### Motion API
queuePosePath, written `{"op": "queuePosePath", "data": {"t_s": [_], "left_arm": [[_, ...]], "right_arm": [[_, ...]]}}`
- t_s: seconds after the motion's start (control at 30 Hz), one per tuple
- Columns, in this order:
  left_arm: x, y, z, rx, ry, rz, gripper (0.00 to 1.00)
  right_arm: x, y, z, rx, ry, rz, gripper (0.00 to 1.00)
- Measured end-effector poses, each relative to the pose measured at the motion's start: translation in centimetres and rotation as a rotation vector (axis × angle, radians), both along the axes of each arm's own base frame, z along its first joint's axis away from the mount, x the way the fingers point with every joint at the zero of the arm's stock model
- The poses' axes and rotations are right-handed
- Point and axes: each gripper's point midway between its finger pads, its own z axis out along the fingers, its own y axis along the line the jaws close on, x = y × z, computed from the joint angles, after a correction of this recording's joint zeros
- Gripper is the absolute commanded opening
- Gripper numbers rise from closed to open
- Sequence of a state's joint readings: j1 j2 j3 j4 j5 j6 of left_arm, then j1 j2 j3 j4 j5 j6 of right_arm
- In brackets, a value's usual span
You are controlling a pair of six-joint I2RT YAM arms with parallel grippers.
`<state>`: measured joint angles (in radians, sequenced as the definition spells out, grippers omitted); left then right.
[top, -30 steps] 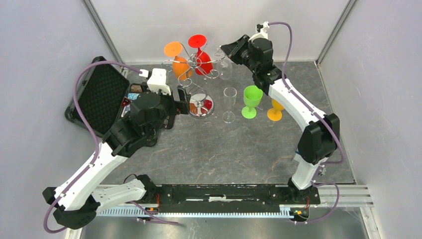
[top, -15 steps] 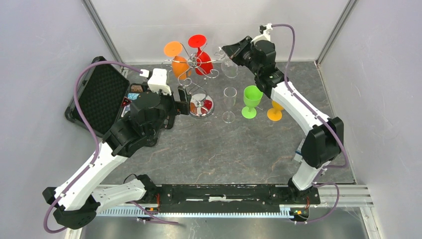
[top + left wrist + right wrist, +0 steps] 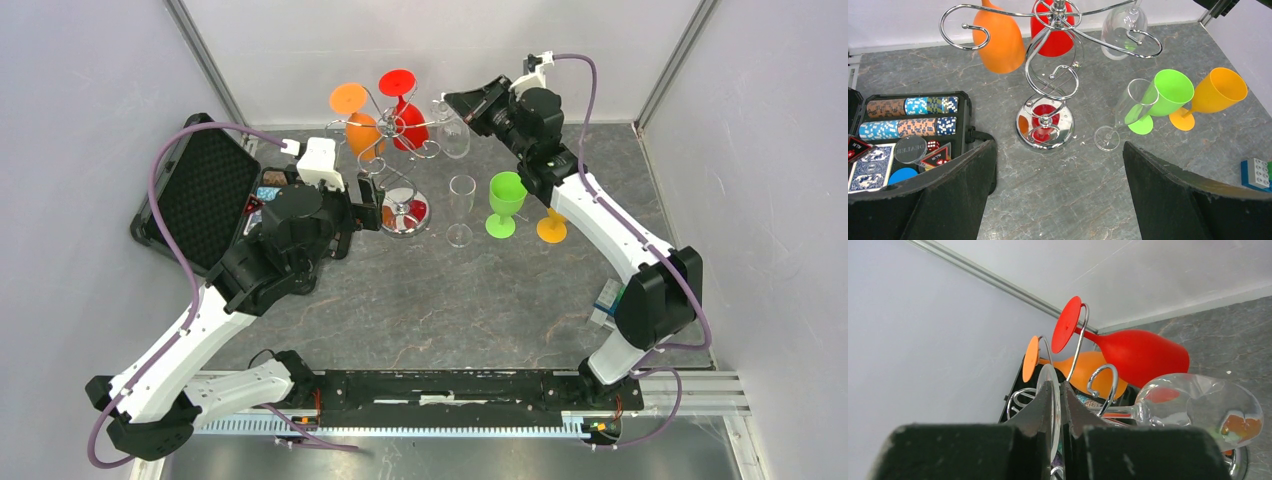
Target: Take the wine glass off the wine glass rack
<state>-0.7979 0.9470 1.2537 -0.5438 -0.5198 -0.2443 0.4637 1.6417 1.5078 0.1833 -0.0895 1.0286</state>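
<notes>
Right gripper (image 3: pixel 1058 390) clamped on foot of clear wine glass (image 3: pixel 1203 410) hanging inverted from wine glass rack (image 3: pixel 1050 82); left gripper (image 3: pixel 1059 147) agape

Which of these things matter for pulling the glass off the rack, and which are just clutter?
Job: wine glass rack; clear wine glass hanging on it; right end effector, clamped on that glass's foot.
Clutter: red glass and orange glass hung on the rack; clear flute; green goblet; yellow goblet; poker chip case; toy brick.
</notes>
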Motion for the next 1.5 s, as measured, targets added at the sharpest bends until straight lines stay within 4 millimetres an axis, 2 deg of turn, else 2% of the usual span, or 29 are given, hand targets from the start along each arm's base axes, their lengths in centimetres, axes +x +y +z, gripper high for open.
{"op": "queuePosePath", "data": {"t_s": [0.2,0.5,0.73,0.97,1.13,1.3,1.43,1.5], "left_arm": [[0.0,0.0,0.0,0.000,0.000,-0.001,1.00],[0.0,0.0,0.0,0.000,0.001,-0.002,1.00],[0.0,0.0,0.0,0.000,0.001,-0.002,1.00],[-0.1,-0.4,-0.1,-0.004,0.004,-0.023,1.00],[-0.3,-0.8,-0.1,-0.007,0.008,-0.046,1.00],[-0.6,-1.5,-0.2,-0.015,0.015,-0.086,1.00],[-0.7,-2.4,-0.3,-0.023,0.023,-0.130,1.00],[-0.7,-3.1,-0.2,-0.033,0.022,-0.158,1.00]], "right_arm": [[-0.4,0.8,0.3,0.023,-0.007,0.040,0.00],[0.1,3.1,-0.9,0.019,0.012,0.080,0.00],[1.5,3.8,0.5,0.021,-0.034,0.062,0.00],[3.2,3.5,1.5,0.013,-0.089,0.000,0.00],[4.3,2.2,1.8,-0.019,-0.134,-0.074,0.00],[5.0,-0.8,2.5,-0.038,-0.174,-0.168,0.00],[4.2,-3.8,2.8,-0.050,-0.182,-0.233,0.00],[3.2,-5.4,3.0,-0.053,-0.183,-0.264,0.00]]}}
